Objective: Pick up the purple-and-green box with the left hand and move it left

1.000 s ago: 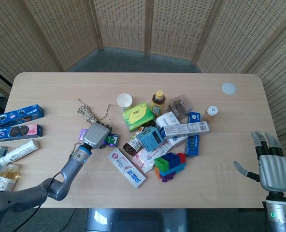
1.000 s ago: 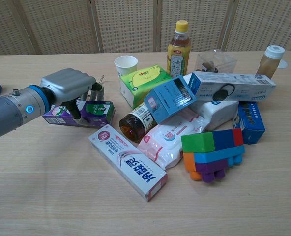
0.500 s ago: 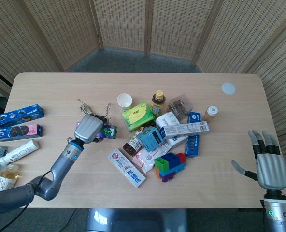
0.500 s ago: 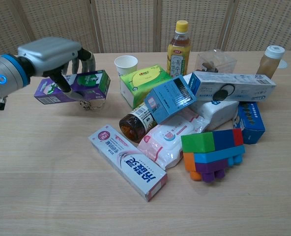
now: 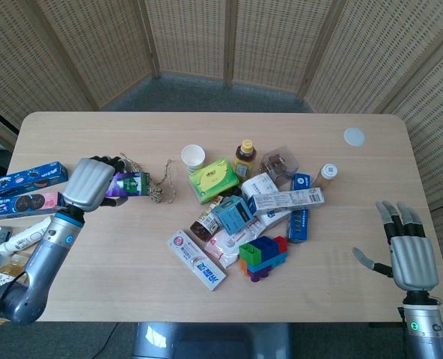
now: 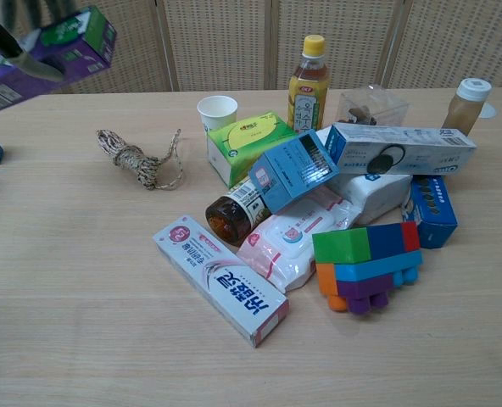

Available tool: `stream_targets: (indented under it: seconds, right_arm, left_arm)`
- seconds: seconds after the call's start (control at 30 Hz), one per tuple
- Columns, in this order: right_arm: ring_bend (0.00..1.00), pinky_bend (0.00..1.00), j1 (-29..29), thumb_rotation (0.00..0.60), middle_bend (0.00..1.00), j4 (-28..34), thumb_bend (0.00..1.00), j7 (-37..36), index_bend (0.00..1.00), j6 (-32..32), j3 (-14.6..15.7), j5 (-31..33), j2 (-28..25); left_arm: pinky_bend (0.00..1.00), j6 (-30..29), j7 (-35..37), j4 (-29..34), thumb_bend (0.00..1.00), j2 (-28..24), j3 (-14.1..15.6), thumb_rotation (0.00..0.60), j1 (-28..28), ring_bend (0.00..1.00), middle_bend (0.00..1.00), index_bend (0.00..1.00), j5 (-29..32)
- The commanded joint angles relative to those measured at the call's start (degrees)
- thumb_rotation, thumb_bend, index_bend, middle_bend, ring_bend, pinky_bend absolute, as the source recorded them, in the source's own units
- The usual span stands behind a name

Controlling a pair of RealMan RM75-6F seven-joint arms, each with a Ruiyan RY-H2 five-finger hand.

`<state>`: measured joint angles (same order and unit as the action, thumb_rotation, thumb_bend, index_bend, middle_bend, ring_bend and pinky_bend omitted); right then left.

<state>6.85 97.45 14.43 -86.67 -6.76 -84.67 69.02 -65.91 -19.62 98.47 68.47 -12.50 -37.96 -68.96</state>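
My left hand (image 5: 87,184) grips the purple-and-green box (image 5: 129,184) and holds it in the air, left of the pile and above the table's left half. In the chest view the box (image 6: 52,56) shows at the top left corner, tilted, with dark fingers (image 6: 13,38) wrapped over it. My right hand (image 5: 411,253) hangs open off the table's right front corner, fingers spread, holding nothing.
A coil of twine (image 6: 141,161) lies below where the box hangs. The pile in the middle holds a toothpaste box (image 6: 220,279), tissue pack (image 6: 249,140), tea bottle (image 6: 307,72), toy bricks (image 6: 368,264) and a paper cup (image 6: 217,111). Cookie boxes (image 5: 28,178) and bottles lie at the left edge.
My left hand has lifted the purple-and-green box off the table and carried it up and to the left, away from the pile. The twine now lies uncovered. The right hand drifted slightly lower.
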Motion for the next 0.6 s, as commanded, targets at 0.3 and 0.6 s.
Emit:
stream_targets:
  seconds: [0.3,0.6]
  right_arm:
    - [0.00,0.00,-0.93,0.000,0.12,-0.58,0.19,-1.77,0.00,-1.64,0.68,-1.35,0.14]
    - [0.00,0.00,-2.00,0.000,0.12,-1.49,0.19,-3.29,0.00,-2.65,1.26,-1.70,0.20]
  left_arm:
    - [0.57,-4.69,2.29,6.44,0.22,-6.45,-3.13,0.600,3.00,0.64,0.76,0.70,0.96]
    - [0.57,-5.47,0.90,9.27,0.22,-7.74,-4.07,0.600,2.71,0.64,0.76,0.70,0.83]
